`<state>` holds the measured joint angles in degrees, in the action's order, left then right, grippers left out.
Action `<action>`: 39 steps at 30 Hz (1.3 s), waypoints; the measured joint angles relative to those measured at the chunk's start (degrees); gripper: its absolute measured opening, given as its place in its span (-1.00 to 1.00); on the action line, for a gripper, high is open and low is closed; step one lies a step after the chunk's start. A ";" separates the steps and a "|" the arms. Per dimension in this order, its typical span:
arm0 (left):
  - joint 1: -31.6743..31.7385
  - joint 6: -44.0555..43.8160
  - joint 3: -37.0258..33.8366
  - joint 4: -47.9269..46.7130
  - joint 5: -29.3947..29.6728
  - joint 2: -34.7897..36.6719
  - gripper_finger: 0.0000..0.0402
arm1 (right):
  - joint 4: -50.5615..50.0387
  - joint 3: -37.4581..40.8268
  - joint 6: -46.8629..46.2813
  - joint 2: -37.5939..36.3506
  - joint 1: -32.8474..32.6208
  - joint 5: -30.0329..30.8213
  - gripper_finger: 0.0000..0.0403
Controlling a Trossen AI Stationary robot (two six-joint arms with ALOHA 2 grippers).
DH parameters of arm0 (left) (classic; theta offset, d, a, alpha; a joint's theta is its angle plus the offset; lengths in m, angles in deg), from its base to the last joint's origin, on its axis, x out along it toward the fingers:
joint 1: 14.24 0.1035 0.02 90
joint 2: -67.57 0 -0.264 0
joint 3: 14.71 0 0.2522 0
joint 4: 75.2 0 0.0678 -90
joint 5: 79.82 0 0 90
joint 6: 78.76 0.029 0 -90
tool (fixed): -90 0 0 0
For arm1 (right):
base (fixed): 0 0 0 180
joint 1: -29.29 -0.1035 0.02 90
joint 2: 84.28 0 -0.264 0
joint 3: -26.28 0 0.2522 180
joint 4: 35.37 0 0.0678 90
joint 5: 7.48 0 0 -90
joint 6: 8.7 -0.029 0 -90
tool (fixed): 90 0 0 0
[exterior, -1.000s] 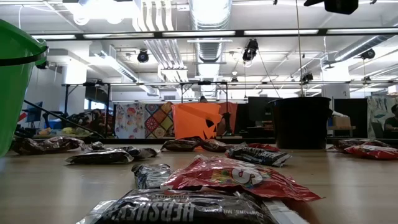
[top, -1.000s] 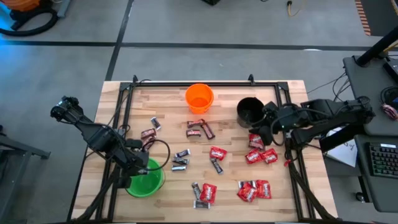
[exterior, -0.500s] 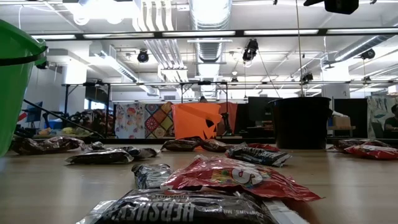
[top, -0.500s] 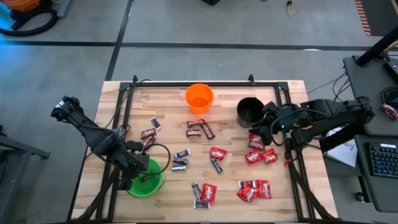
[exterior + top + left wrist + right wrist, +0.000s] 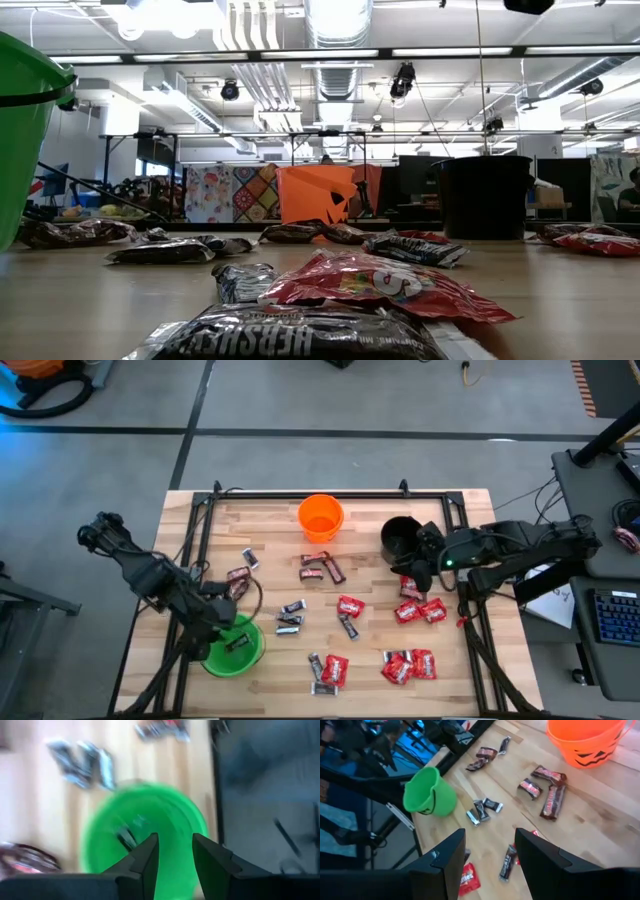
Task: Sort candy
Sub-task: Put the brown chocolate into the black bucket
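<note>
Table (image 5: 455, 510) first: a slatted wooden top carrying three cups and the scattered candy. The green cup (image 5: 234, 648) stands near the front left corner, the orange cup (image 5: 320, 517) at the back middle, the black cup (image 5: 400, 538) to its right.

The left gripper (image 5: 217, 622) hangs directly over the green cup, and its wrist view shows the fingers (image 5: 146, 861) parted with nothing between them. A dark shape lies inside the green bowl (image 5: 145, 832); it is probably a small dark bar just dropped, though the blur leaves that unsure. The right gripper (image 5: 420, 565) is moving beside the black cup, above the red packets (image 5: 418, 605), its jaws apart and empty.

Candy is otherwise spread across the middle: dark mini bars (image 5: 290, 618) just right of the green cup, reddish-brown bars (image 5: 322, 567) below the orange cup, more red packets (image 5: 409, 664) at the front right.

To do this step well, the left arm should lift straight up clear of the cup rim before swinging sideways, so it neither tips the light cup nor drags its handle. The nearest dark bars are the sensible next pick; approach one lying apart from its neighbours and close across its narrow width.
</note>
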<state>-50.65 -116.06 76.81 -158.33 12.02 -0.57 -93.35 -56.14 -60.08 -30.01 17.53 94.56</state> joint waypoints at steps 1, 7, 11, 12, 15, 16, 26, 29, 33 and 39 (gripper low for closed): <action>0.51 -0.40 0.20 0.02 2.79 0.74 -0.49 | -0.01 -0.45 0.51 1.36 0.40 -0.01 -0.17; 6.51 -2.28 0.30 1.17 16.19 6.13 -0.49 | -0.53 -4.70 1.42 11.08 3.99 -0.30 -0.23; 10.42 -1.70 -0.49 7.56 21.31 9.89 -0.52 | -1.35 -9.52 3.97 17.81 5.97 -3.27 -0.30; 11.12 -0.93 -1.22 10.28 21.81 10.76 -0.53 | -2.27 -11.00 4.35 19.42 6.21 -3.54 -0.31; 11.97 3.30 -5.67 20.99 22.20 13.87 -0.57 | -6.23 -14.94 4.44 23.79 6.93 -2.25 -0.36; 11.98 4.20 -7.70 23.98 21.97 15.00 -0.59 | -7.40 -16.14 4.48 25.13 7.23 -2.11 -0.37; 13.44 -4.81 -29.84 42.64 31.77 24.99 -0.61 | -12.51 -23.11 5.39 35.24 9.88 -2.02 -0.33; 14.09 -5.24 -34.24 49.62 37.52 26.09 -0.61 | -12.59 -23.65 5.99 37.24 10.80 -3.03 -0.24; 15.54 -5.28 -36.37 53.92 40.87 26.97 -0.61 | -12.55 -23.73 6.06 39.24 11.95 -3.72 -0.09; 19.20 -4.90 -35.25 53.83 41.07 27.91 -0.61 | -12.48 -23.73 6.38 41.98 14.10 -6.05 0.14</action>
<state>-31.45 -120.97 41.55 -104.50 53.09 27.33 -105.83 -79.86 -53.70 11.97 31.63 88.50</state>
